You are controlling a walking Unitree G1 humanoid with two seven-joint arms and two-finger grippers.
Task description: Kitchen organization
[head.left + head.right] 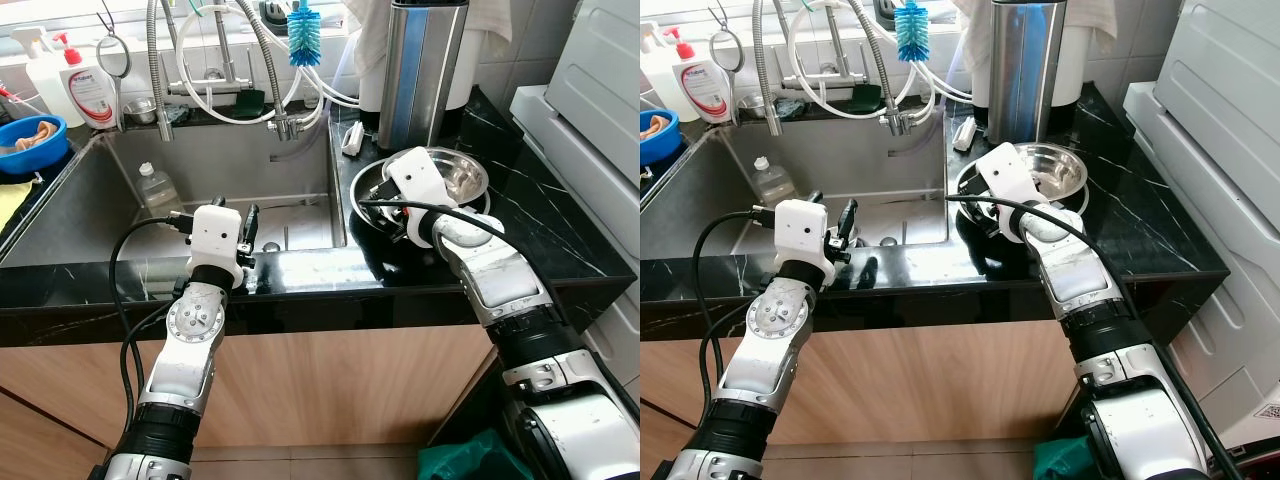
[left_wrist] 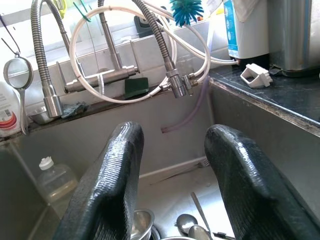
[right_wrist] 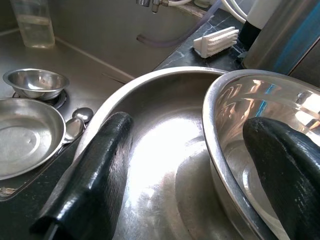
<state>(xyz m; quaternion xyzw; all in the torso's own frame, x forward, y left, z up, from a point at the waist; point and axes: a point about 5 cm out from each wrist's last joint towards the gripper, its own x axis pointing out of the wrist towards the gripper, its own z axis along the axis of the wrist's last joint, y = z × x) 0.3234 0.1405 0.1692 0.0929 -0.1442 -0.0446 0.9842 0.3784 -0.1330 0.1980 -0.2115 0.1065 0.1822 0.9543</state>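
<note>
My right gripper [image 3: 200,175] sits over two nested steel bowls on the black marble counter [image 1: 540,215], just right of the sink. Its fingers are spread wide and grasp nothing: one ribbed black finger [image 3: 92,175] lies inside the big outer bowl [image 3: 150,165], the other hangs inside the smaller bowl [image 3: 260,130] — so the smaller bowl's thin rolled rim runs between them. Both bowls are polished, round and glare-bright. Beyond them I see a white scrub brush [image 3: 216,41] on the counter and a tall brushed-steel canister [image 1: 420,70] close behind the bowls.

My left gripper [image 2: 172,190] is at the front lip of the sink [image 1: 120,180], fingers parted and empty, pointing in over the basin. Down in the basin lie a shallow steel plate [image 3: 25,135], a little steel cup [image 3: 36,83] at the drain and a few spoons [image 3: 75,127], all lying close together. A clear plastic bottle [image 1: 157,190] stands against the far sink wall, well apart from them. Coiled spring-neck taps [image 2: 45,65] and white hoses [image 2: 125,95] hang over the back edge, with a blue bottle brush [image 1: 304,35] above.

The counter strip between the sink edge and the bowls is narrow; to the right the marble is open up to a white appliance [image 1: 590,90].
</note>
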